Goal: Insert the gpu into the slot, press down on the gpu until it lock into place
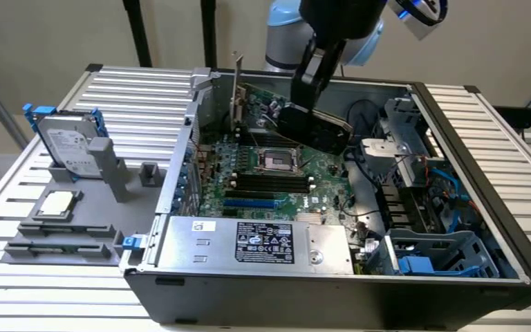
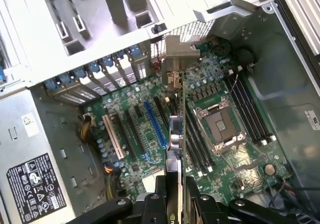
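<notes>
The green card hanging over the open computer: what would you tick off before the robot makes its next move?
1. Grip: ok. The hand is shut on the gpu.
2. Slot free: ok. Nothing sits in the blue slot.
3. Card over the slot: not ok. It hangs beside the slot, nearer the processor socket.
4. Card seated: not ok. It is in the air above the motherboard.
5. Bracket toward the case's rear openings: ok.
6. Slot's latch open: cannot tell.
</notes>
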Controlling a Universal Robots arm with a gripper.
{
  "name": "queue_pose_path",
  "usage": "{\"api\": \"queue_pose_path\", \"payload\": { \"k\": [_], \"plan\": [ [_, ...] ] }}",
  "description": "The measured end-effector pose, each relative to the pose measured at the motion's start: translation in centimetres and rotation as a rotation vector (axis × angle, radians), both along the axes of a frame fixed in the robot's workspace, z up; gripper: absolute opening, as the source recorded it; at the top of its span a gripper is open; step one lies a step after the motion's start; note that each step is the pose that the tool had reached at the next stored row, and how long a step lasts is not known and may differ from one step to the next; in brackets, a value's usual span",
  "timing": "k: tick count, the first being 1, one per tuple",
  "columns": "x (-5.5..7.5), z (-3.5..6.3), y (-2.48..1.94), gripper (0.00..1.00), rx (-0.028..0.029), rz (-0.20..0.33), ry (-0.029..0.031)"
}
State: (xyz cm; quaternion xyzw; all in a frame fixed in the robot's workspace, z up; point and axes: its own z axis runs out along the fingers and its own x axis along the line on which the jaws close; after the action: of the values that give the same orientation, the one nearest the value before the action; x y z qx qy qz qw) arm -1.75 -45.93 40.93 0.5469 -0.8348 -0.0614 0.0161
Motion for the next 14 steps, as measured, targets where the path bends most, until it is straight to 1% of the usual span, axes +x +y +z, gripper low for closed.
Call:
{"api": "queue_pose_path", "payload": {
  "k": [4,9,14],
  "plan": [
    [0.00,-0.19,0.00,0.26,0.0029,0.074,-0.0017],
    [0.00,-0.47,0.00,0.26,0.0047,0.164,-0.0045],
    [0.00,-0.87,0.00,0.26,0.0049,0.256,-0.0106]
  ]
}}
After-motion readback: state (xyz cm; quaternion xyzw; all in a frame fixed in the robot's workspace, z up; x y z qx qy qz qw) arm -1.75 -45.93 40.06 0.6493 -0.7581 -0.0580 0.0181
